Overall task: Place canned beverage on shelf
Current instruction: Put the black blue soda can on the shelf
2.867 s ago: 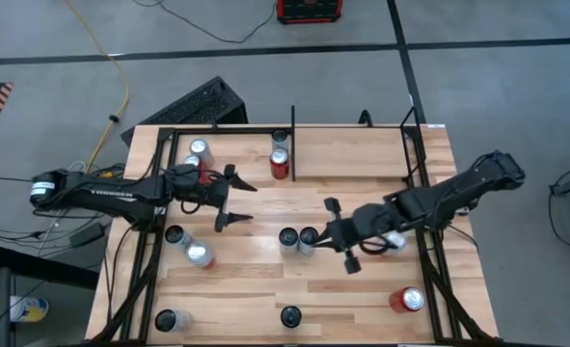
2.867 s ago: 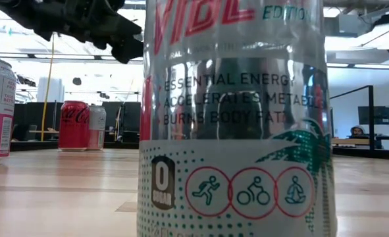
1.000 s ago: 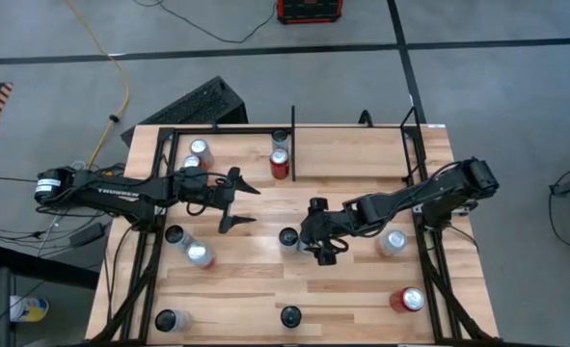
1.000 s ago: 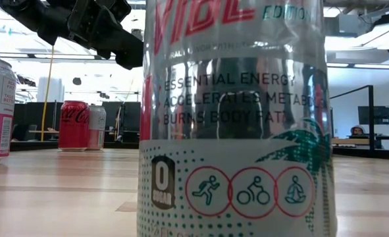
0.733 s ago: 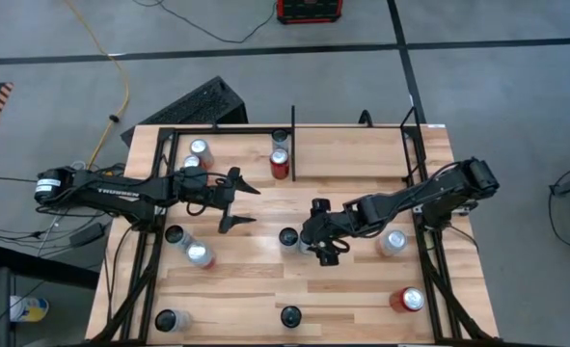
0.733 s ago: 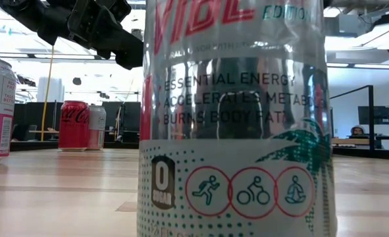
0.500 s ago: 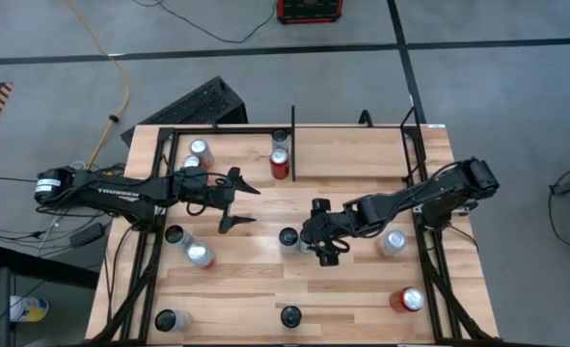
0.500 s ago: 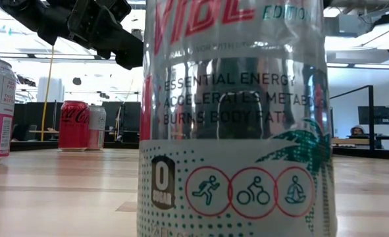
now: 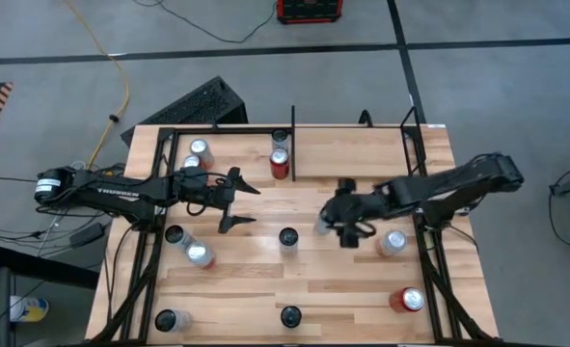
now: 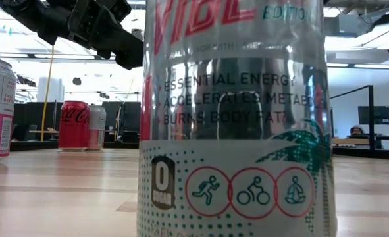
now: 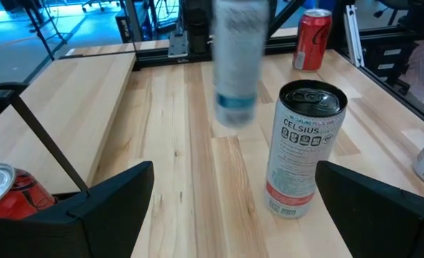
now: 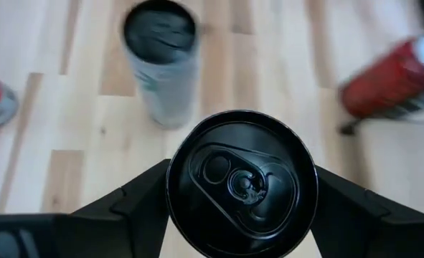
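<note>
Between the right hand's (image 12: 240, 193) clenched fingers (image 12: 129, 204), a black-topped can (image 12: 242, 183), above the table.

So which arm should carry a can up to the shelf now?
Right. The right gripper is already closed around a black-topped can, lifted off the table near the shelf. The left gripper hangs open and empty.

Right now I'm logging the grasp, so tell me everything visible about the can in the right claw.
The slim silver aluminium can with a black lid sits between the right claw's two dark fingers, pressed at opposite sides. Its pull tab is flat, unopened. In the high view it shows above the light wooden table, right of a similar black-topped can. Its label is blurred.
</note>
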`<act>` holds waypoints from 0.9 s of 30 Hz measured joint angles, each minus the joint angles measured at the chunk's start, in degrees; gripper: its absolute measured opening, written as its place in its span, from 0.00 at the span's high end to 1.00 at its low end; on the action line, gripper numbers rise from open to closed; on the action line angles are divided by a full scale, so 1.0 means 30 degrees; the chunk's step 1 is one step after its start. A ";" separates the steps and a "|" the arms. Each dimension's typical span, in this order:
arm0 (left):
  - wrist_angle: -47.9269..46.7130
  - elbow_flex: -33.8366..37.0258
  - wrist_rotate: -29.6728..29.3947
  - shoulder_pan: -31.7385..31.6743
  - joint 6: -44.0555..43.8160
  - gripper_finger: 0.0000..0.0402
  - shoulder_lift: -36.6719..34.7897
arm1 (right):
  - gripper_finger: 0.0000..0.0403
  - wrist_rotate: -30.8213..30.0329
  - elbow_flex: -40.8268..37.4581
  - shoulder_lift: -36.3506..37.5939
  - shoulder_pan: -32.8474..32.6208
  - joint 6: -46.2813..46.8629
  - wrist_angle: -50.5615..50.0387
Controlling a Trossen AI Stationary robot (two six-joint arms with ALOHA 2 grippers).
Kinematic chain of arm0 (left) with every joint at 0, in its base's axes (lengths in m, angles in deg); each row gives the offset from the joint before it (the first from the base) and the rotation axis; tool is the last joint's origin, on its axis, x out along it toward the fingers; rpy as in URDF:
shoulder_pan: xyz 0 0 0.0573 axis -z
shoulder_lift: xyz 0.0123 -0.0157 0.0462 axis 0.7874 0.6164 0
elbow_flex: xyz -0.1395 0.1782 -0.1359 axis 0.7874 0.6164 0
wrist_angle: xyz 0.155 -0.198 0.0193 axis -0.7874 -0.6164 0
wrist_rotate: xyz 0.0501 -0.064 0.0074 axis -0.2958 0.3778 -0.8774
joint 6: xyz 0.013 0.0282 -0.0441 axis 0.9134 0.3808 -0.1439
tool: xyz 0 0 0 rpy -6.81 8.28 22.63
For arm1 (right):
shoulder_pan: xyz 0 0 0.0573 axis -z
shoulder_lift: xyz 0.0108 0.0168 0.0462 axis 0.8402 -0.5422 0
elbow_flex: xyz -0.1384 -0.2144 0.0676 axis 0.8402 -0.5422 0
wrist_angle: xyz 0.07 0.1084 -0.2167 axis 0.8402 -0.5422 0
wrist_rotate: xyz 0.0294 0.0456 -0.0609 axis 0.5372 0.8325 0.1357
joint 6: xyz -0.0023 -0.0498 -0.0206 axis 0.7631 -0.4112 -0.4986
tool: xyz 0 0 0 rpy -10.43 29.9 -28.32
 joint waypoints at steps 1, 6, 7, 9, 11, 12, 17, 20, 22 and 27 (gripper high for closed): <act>0.0030 0.0000 0.0000 -0.0003 0.0000 0.07 0.0000 | 0.28 -0.0295 0.0000 0.0495 0.0222 0.0189 -0.0602; 0.0124 0.0000 -0.0036 -0.0002 0.0000 0.07 0.0000 | 0.28 -0.1412 0.0000 0.2399 0.2329 0.0915 -0.3317; 0.0125 0.0000 -0.0037 -0.0007 0.0000 0.07 0.0000 | 0.28 -0.1536 0.0000 0.2707 0.2895 0.0922 -0.3751; 0.0131 0.0000 -0.0044 0.0000 0.0000 0.07 0.0000 | 0.28 -0.1738 0.0000 0.3327 0.4146 0.0804 -0.4428; 0.0149 0.0000 -0.0059 -0.0007 0.0037 0.07 0.0000 | 0.28 -0.1827 0.0000 0.3779 0.5555 0.0159 -0.4752; 0.0146 0.0000 -0.0092 -0.0007 0.0095 0.07 0.0000 | 0.28 -0.1781 0.0000 0.3961 0.6282 -0.0318 -0.4855; 0.0146 0.0000 -0.0168 -0.0007 0.0139 0.07 0.0000 | 0.28 -0.0706 0.0000 0.4619 1.0307 -0.2613 -0.5256; 0.0127 0.0000 -0.0168 -0.0007 0.0142 0.07 0.0000 | 0.28 0.0999 0.0000 0.5045 1.3118 -0.3600 -0.5299; 0.0071 0.0000 -0.0162 -0.0007 0.0175 0.07 0.0000 | 0.28 0.1699 0.0007 0.5202 1.4958 -0.4066 -0.5268; -0.0012 0.0000 -0.0328 -0.0007 0.0350 0.07 0.0000 | 0.28 0.3950 -0.0666 0.5223 1.8560 -0.4915 -0.4756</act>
